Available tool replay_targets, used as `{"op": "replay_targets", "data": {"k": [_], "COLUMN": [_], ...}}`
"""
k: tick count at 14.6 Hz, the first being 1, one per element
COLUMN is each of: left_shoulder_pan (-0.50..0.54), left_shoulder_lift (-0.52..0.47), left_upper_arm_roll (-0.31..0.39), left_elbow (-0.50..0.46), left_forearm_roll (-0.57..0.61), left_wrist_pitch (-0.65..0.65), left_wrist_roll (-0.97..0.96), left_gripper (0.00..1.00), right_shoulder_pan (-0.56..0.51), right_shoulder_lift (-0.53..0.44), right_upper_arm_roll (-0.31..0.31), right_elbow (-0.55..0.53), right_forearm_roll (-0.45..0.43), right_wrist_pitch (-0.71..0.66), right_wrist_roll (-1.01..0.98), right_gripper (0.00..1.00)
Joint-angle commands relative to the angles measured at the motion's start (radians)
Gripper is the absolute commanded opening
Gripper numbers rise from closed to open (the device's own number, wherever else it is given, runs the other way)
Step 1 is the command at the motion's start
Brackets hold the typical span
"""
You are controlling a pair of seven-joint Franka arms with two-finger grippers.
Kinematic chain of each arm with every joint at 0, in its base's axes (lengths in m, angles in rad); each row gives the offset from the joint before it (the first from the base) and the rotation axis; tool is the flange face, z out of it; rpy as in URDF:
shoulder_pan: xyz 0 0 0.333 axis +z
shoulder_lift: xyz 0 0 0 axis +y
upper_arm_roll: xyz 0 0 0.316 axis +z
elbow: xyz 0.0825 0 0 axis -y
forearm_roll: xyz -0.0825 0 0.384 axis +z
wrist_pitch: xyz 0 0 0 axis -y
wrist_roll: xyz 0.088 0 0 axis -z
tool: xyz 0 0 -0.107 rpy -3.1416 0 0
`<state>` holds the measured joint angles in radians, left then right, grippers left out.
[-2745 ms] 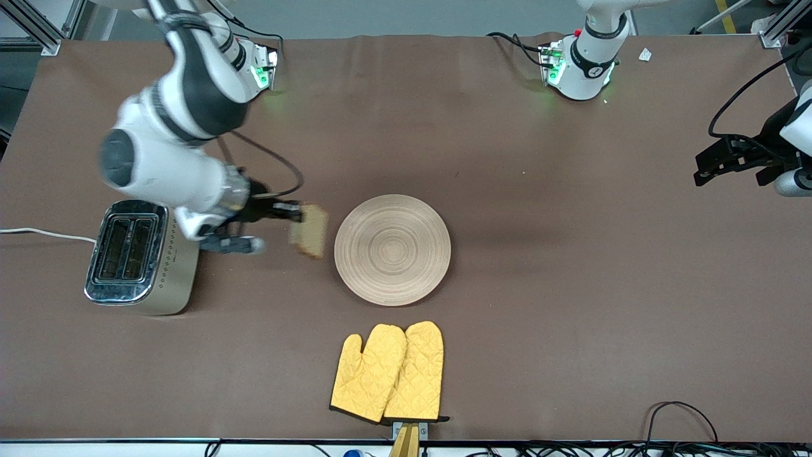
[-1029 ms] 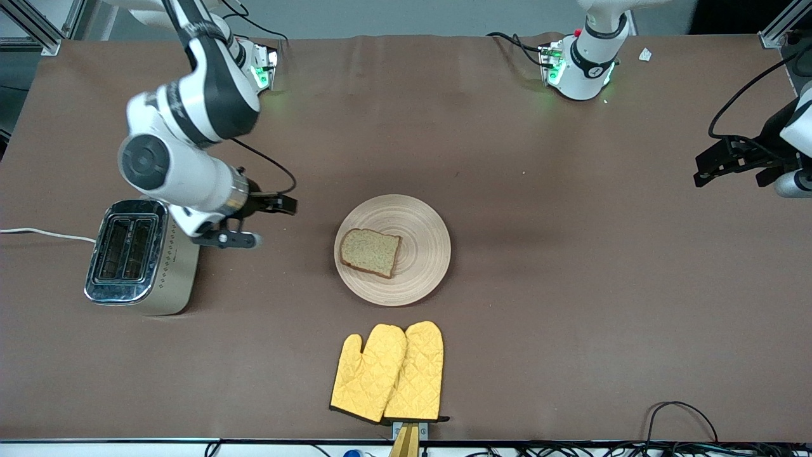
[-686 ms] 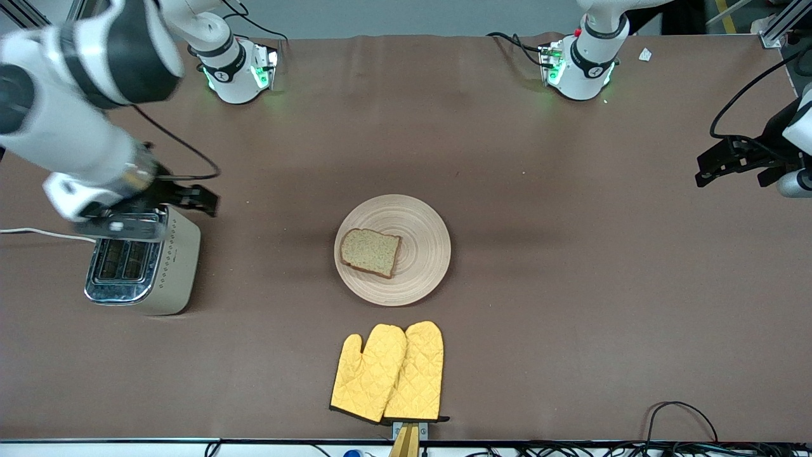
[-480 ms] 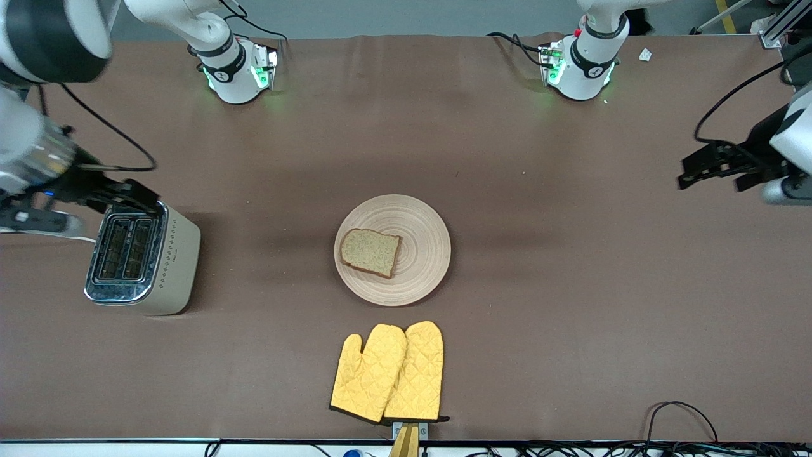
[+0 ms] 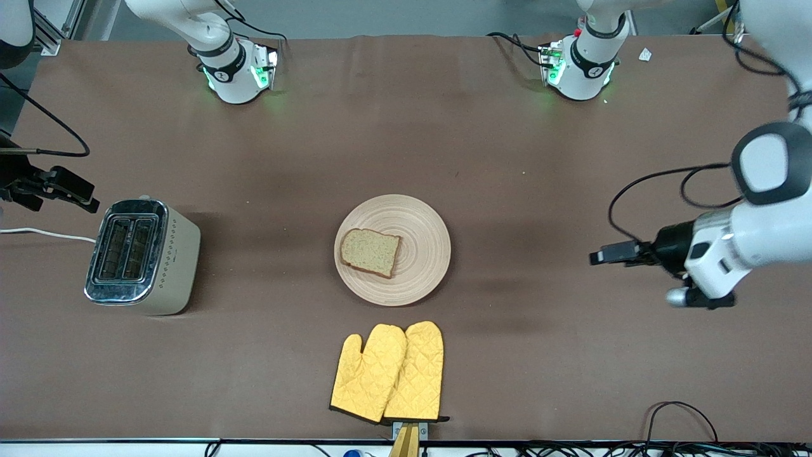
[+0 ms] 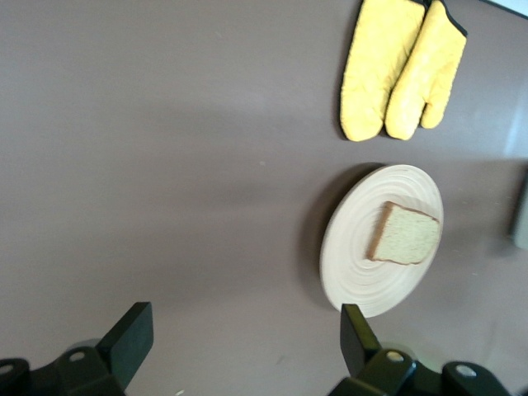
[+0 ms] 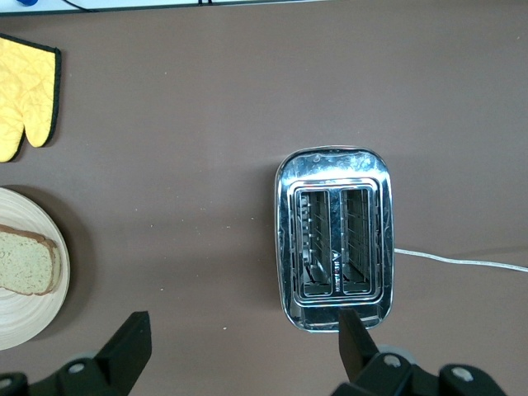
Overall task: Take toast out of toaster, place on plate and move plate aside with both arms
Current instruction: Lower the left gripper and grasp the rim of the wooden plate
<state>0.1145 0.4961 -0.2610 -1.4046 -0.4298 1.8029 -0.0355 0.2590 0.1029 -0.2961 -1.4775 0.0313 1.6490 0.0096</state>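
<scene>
The toast (image 5: pixel 370 252) lies flat on the round beige plate (image 5: pixel 424 254) in the middle of the table, on the half toward the right arm's end. My left gripper (image 5: pixel 602 256) hangs open and empty over bare table between the plate and the left arm's end. Its wrist view shows the plate (image 6: pixel 355 272) and toast (image 6: pixel 404 236) ahead of the left gripper (image 6: pixel 245 338). My right gripper (image 5: pixel 79 193) hangs open and empty over the table edge at the right arm's end, next to the toaster. In its wrist view the right gripper (image 7: pixel 243 342) stands beside the toaster, with the plate (image 7: pixel 21 326) and toast (image 7: pixel 29 262) at the edge.
A chrome two-slot toaster (image 5: pixel 141 256) with a white cord stands toward the right arm's end; both slots look empty (image 7: pixel 336 239). A pair of yellow oven mitts (image 5: pixel 388 373) lies nearer to the front camera than the plate. Cables run along the table's front edge.
The right gripper let the toast go onto the plate, then drew back past the toaster to the table's end. The left arm swung in from its end toward the plate.
</scene>
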Motion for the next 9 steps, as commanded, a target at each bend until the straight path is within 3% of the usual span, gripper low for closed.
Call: {"op": "replay_targets", "data": {"k": [1,5,9], "left_shoulder_pan": [-0.003,-0.021,-0.108], "left_shoulder_lift": [0.099,0.271,0.349], "left_upper_arm_roll": [-0.049,-0.161,-0.162], "left_elbow": [0.027,0.029,0.029], "left_forearm_roll": [-0.047,-0.154,-0.233], "left_wrist_pitch": [0.050,0.203,0.269], "left_wrist_roll": [0.058,0.106,0.144], "left_gripper": [0.95,0.80,0.56], "right_shoulder_pan": [-0.009,-0.032,-0.032], "right_shoulder_lift": [0.003,0.006,0.005], "right_upper_arm_roll": [0.008,0.006,0.005], "right_elbow": [0.006,0.006,0.006], "right_forearm_roll": [-0.024,-0.025,-0.025], "right_wrist_pitch": [0.005,-0.006,-0.008], "right_wrist_roll": [-0.002,-0.008,-0.008], "right_gripper": [1.00,1.00,1.00]}}
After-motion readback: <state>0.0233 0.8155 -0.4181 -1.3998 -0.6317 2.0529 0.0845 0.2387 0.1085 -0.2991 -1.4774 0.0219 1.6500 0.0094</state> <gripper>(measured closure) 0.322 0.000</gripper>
